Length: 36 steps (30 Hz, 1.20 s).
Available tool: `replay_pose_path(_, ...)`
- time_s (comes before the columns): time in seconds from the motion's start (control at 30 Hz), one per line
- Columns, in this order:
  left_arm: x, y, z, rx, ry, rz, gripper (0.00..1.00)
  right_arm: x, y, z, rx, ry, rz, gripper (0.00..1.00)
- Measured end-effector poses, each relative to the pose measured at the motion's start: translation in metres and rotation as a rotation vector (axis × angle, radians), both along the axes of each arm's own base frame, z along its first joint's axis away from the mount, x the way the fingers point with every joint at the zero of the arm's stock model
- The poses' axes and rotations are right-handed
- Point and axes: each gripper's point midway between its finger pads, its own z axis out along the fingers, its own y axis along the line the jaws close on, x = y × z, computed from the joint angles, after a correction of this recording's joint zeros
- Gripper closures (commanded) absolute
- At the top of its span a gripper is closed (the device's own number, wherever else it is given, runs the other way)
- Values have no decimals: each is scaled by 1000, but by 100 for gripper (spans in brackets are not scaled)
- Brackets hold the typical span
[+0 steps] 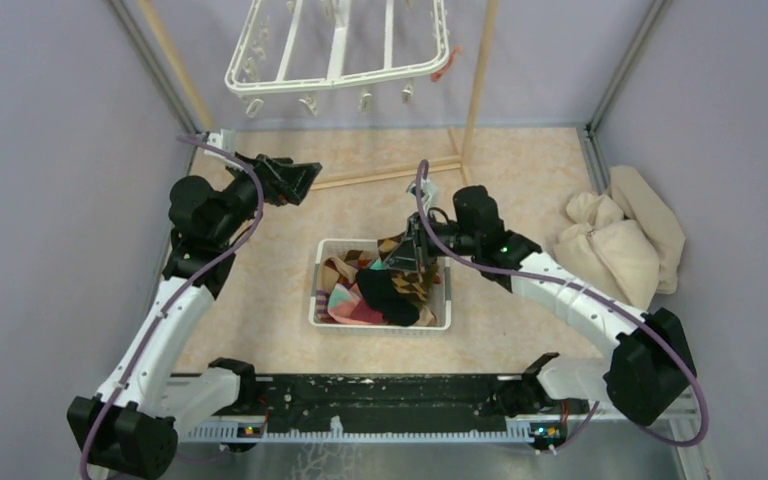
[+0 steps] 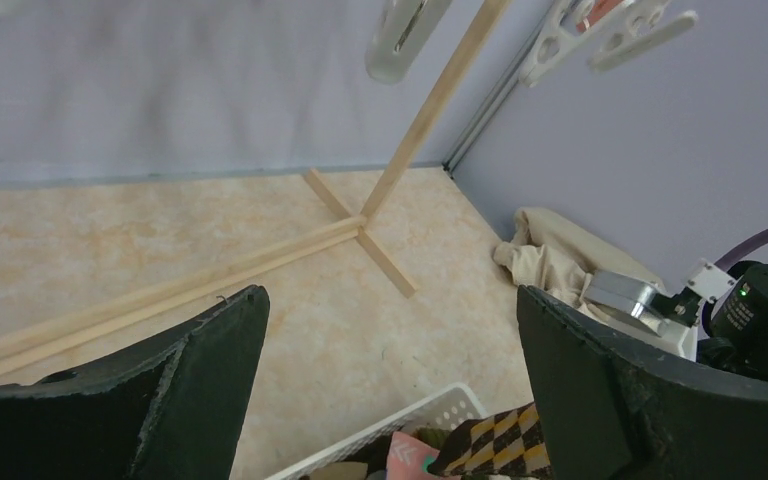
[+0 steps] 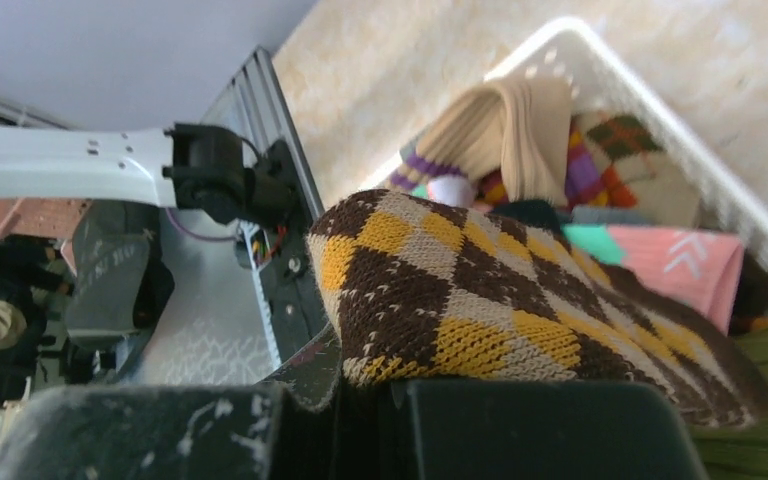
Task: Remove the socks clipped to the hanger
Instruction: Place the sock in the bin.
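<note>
A white slotted basket (image 1: 380, 326) sits near the middle of the pale, marbled bench (image 1: 530, 170). A heap of beige cloth (image 1: 615, 245) lies well to its right, against the lilac wall (image 1: 730, 150). Behind the basket stands a wooden rack (image 1: 480, 70), its upright pole rising from crossed base bars at the back of the bench.

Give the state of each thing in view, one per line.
White plastic drying hanger: hanging, front clips empty.
Brown argyle sock: pinched, over the basket.
White slotted plastic basket: holds several loose socks.
Left gripper: open, empty.
Right gripper: shut on the argyle sock.
</note>
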Motion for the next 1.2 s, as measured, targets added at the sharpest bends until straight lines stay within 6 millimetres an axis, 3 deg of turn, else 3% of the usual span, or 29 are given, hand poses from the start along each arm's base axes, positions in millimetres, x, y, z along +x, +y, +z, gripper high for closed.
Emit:
replay_pose_path(0.17, -11, 3, -19, 28, 55, -1, 1, -15, 3, -34, -80, 40, -2, 100)
replay_pose_path(0.57, -24, -1, -81, 76, 207, -44, 1, -8, -20, -140, -320, 185, -145, 100)
replay_pose_path(0.77, -31, -9, -102, 81, 258, -78, 1, -3, -28, -185, -475, 210, -199, 77)
replay_pose_path(0.97, -40, -30, -111, 100, 279, -131, 1, 3, -24, -174, -540, 145, -206, 60)
replay_pose_path(1.2, -43, -44, -119, 128, 293, -146, 1, 11, -29, -127, -544, 43, -224, 18)
